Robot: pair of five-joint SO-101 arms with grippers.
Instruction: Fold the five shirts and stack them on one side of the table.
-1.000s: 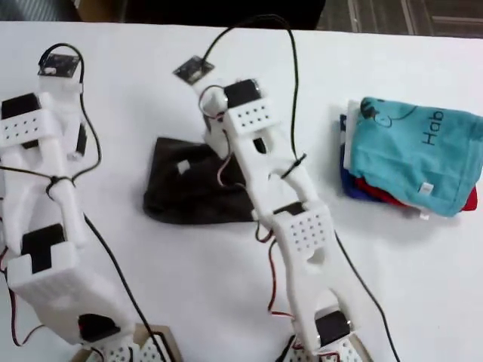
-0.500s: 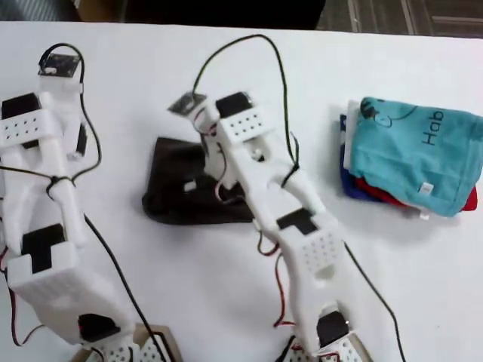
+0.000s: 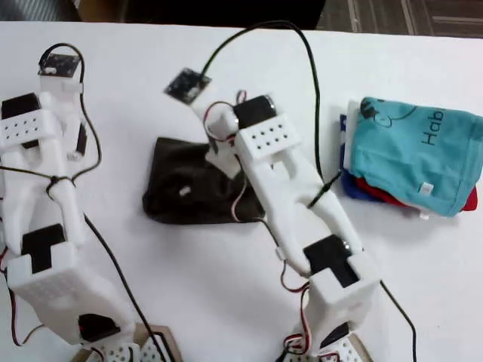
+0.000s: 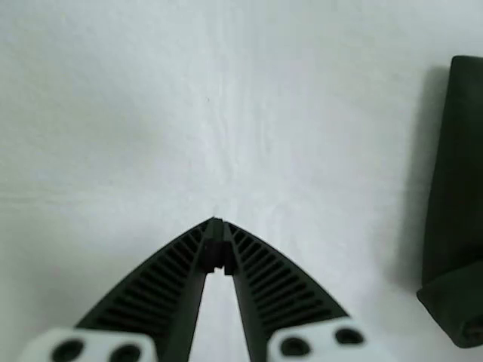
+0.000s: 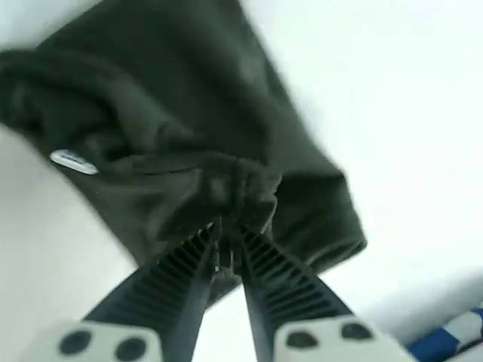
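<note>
On the left, the left gripper (image 4: 216, 226) hangs over the bare table (image 3: 226, 302), shut tight and holding nothing. In the middle lies the black shirt (image 3: 181, 188), folded small. The right gripper (image 5: 221, 226) pinches a bunch of its cloth. I think it should lift gently, keep the fold, and carry it right onto the pile of shirts (image 3: 411, 154).
</note>
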